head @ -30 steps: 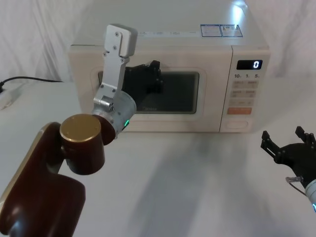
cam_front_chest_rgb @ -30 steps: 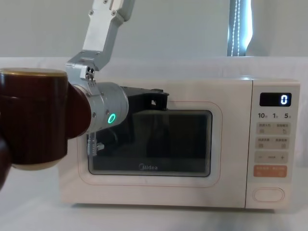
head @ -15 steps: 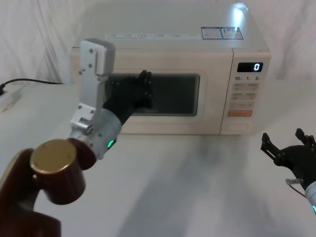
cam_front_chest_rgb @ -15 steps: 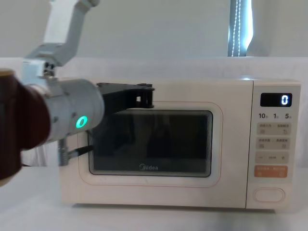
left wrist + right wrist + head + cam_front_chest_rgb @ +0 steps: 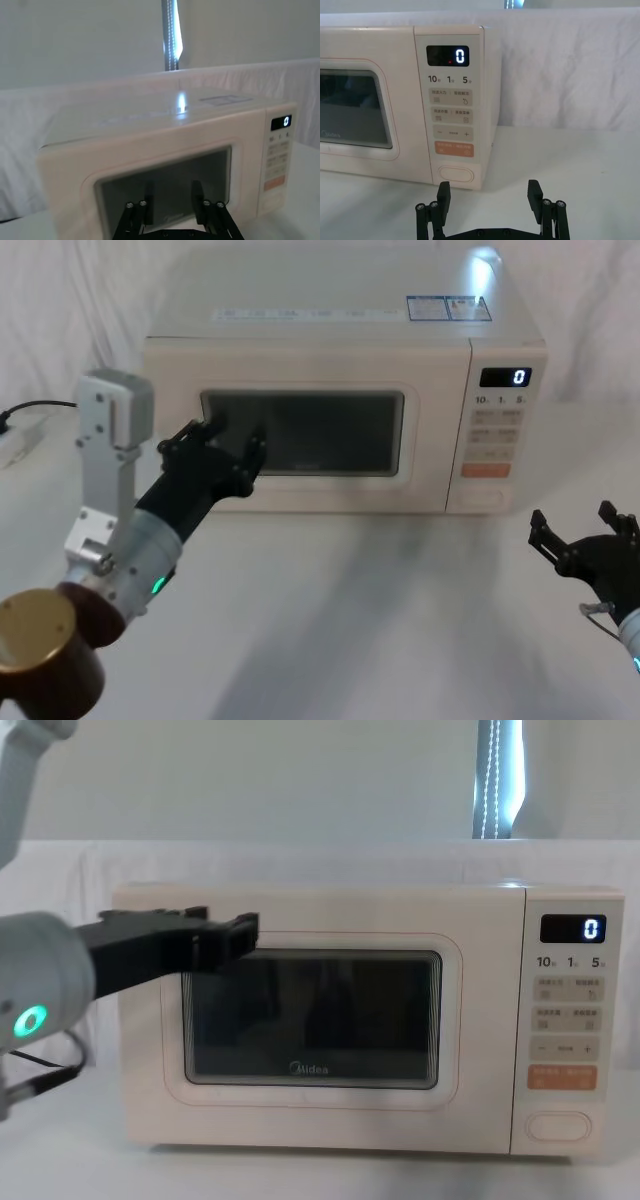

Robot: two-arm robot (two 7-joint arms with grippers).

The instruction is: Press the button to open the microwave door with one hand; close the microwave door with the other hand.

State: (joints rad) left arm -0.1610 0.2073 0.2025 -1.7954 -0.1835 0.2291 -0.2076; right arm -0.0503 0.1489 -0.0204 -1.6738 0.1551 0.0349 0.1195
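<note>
The cream microwave stands at the back of the table with the microwave door (image 5: 300,435) (image 5: 310,1020) flush against its body. The button (image 5: 480,494) (image 5: 455,175) (image 5: 558,1124) is the plain pill at the bottom of the panel, under the orange key. My left gripper (image 5: 225,435) (image 5: 220,925) (image 5: 171,205) hovers open in front of the door's left part, a short way off it, holding nothing. Low on the right, my right gripper (image 5: 572,515) (image 5: 489,195) is open and empty, out in front of the button and clear of it.
A black cable (image 5: 40,405) and a white power strip (image 5: 15,440) lie on the table left of the microwave. The panel display (image 5: 506,373) reads 0. White cloth covers the table (image 5: 380,600) between my arms.
My left arm has drawn back from the door window, moving left and toward me. The door stays shut and the right gripper has not moved.
</note>
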